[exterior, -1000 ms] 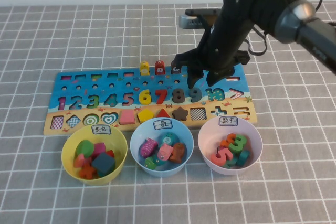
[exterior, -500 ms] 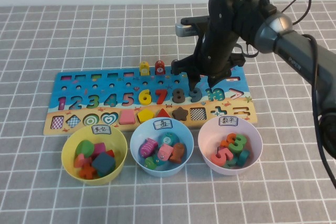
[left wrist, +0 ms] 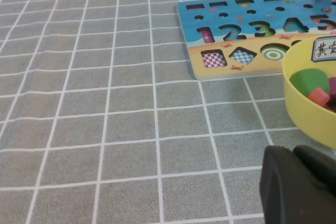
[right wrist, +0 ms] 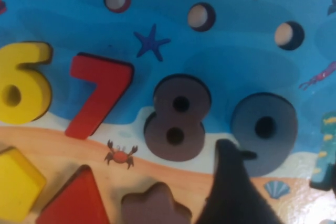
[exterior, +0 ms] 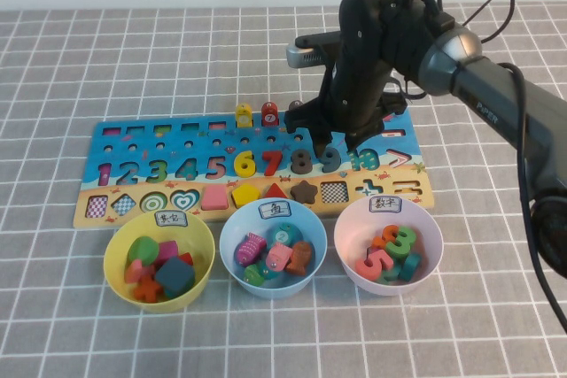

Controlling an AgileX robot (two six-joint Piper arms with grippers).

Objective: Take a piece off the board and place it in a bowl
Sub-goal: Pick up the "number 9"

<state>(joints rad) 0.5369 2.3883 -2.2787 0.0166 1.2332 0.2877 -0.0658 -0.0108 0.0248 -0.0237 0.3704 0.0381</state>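
Right gripper (exterior: 335, 142) over the board (exterior: 133, 143), fingers spread, holding nothing | 9 (exterior: 331, 160) seated in its slot beside the 8 (exterior: 302, 162), directly below the fingers, stem toward the pink bowl (exterior: 350, 258) | left gripper (left wrist: 299, 187) parked beside the yellow bowl (left wrist: 307, 111), far from the 9; fingers' state cannot be told

My right gripper (exterior: 335, 141) hangs just over the grey 9 (exterior: 331, 160), seated flat in the blue board (exterior: 133, 143) (beside the brown 8 (exterior: 302, 162)). The pink bowl (exterior: 354, 223) sits just below; my left gripper (left wrist: 296, 187) is parked aside.
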